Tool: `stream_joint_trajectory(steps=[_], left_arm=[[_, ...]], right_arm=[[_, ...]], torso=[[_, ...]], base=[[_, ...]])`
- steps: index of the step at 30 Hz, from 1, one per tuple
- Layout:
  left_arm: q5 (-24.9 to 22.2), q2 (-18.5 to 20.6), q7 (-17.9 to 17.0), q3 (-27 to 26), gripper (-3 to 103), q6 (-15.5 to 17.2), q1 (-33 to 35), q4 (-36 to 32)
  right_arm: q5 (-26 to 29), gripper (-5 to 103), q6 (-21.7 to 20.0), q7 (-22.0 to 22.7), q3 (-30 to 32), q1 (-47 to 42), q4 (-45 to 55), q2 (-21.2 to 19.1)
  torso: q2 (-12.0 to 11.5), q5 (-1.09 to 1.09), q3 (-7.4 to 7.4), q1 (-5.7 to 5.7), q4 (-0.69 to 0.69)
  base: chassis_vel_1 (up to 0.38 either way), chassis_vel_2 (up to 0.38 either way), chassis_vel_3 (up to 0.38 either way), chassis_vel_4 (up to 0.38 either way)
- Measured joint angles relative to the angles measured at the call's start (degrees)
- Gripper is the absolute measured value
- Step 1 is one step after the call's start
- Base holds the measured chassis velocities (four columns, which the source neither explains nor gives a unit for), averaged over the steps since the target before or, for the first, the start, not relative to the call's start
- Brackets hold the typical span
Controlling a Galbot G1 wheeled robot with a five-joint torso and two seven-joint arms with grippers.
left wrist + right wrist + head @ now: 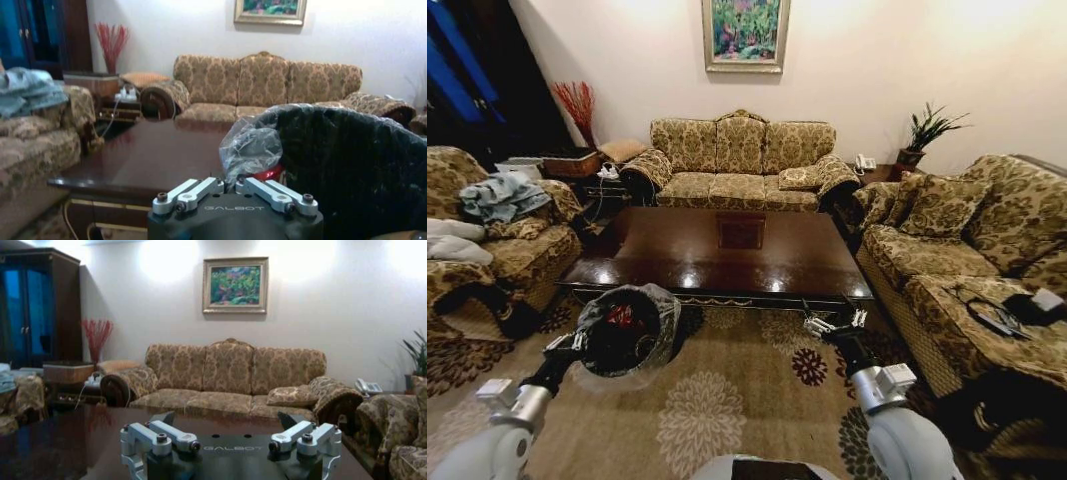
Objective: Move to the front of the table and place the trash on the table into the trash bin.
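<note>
Nearest in, the left gripper (pixel 577 341) hangs low over the rug (pixel 727 400), right at the bin's (pixel 664 310) near rim, its jaws drawn close together on the rim and liner. In the left wrist view that gripper (pixel 229 186) sits tight against the bin (pixel 347 165), the clear liner (pixel 250 145) bunched just past its fingers and something red (pixel 270 173) showing behind the liner. From the head, red trash (pixel 624 317) lies down inside the bin. Across on the right, the right gripper (pixel 834 323) hovers just short of the surface's near edge, jaws spread wide and empty; the right wrist view has them (pixel 229 426) splayed out over the dark glossy top. The table (pixel 727 255) stands beyond, its surface bare and shining, the bin held up off the rug at its near left corner. Farthest back, the sofa (pixel 742 160) sits by the wall.
</note>
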Motion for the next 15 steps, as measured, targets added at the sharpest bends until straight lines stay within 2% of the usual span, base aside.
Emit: stream_joint_trajectory(steps=[3, 7, 8, 15], left_arm=[[-0.7, 0.4, 0.2, 0.5, 3, -0.5, -1.0, 2.2], [-2.4, 1.8, 1.4, 0.1, 3, -1.3, -2.2, 5.5], [-2.9, 3.1, 2.3, 0.4, 3, -1.9, -2.8, 6.9], [-3.7, 7.9, 2.7, 3.2, 3, -1.2, -5.0, 9.7]], right_arm=[[0.0, 100, 0.0, 0.0, 0.1, 0.2, -0.4, 0.5], [0.2, 100, -0.5, 0.0, 0.8, 0.2, -0.8, -0.8], [0.8, 100, -1.0, 0.0, 1.7, 0.2, -1.1, -1.4], [2.2, 100, -1.7, -0.5, 5.9, 0.2, -1.1, -1.7]], torso=[[-0.9, -0.01, -0.54, -0.45, -0.01], [-2.3, 0.01, -1.25, -1.06, 0.00], [-2.9, 0.00, -1.58, -1.33, 0.02], [-5.1, 0.00, -2.83, -2.32, -0.01]], base=[[0.000, 0.000, 0.000, 0.000], [0.000, 0.000, 0.000, 0.000], [0.000, 0.000, 0.000, 0.000], [0.000, 0.000, 0.000, 0.000]])
